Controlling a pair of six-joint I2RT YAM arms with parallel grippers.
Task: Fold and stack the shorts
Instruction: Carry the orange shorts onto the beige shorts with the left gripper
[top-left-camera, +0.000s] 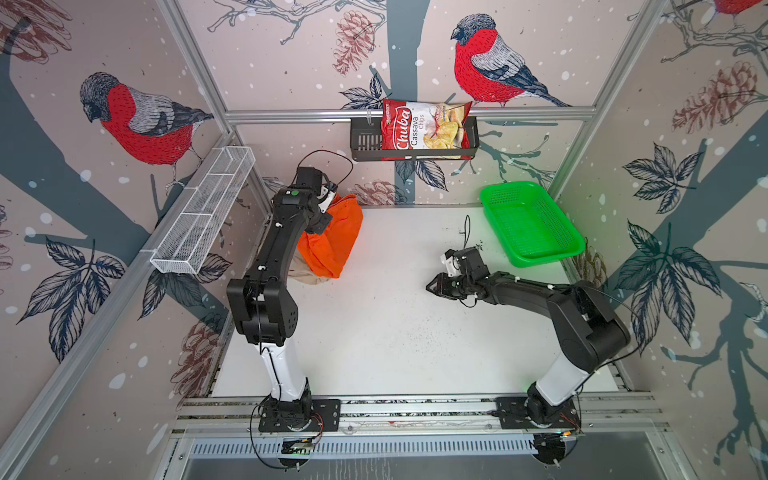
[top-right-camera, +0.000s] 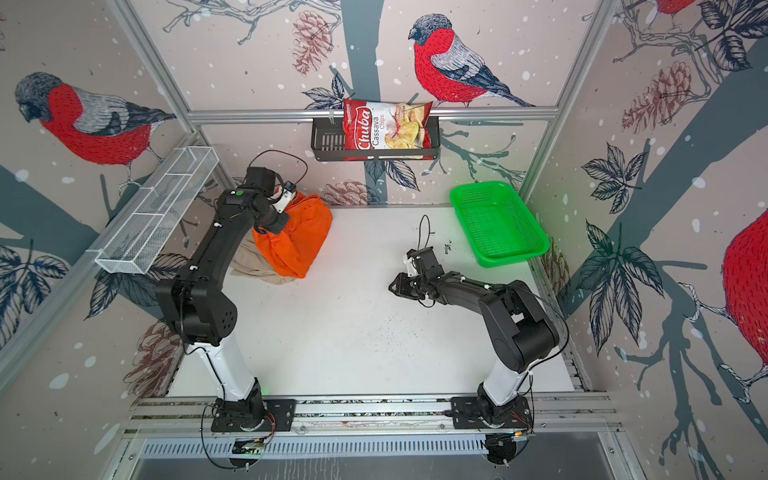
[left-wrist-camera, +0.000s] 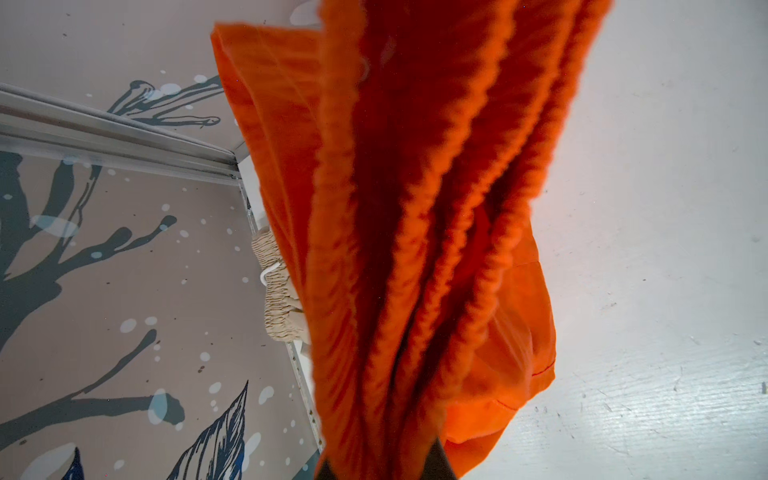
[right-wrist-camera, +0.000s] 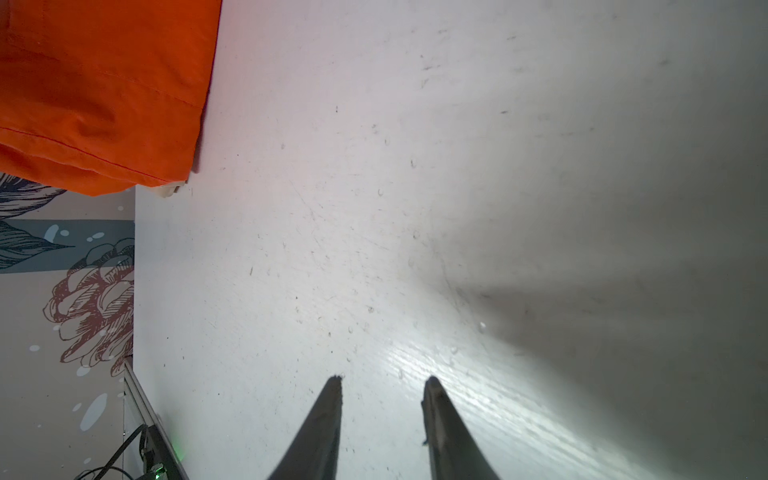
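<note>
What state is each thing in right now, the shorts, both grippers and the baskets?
Orange shorts: bunched, hanging by the waistband from the left gripper.
Beige shorts: crumpled on the table, partly under the orange pair.
Left gripper: shut on the orange shorts.
Right gripper: open, empty, over bare table.
Green basket: empty.
White wire basket: empty.
Chips bag: standing in the black rack.

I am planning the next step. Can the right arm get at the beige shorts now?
Probably not cleanly. The beige shorts lie beneath the orange shorts, which hang from the shut left gripper, and only an edge shows. The open right gripper has bare table before it, though.
</note>
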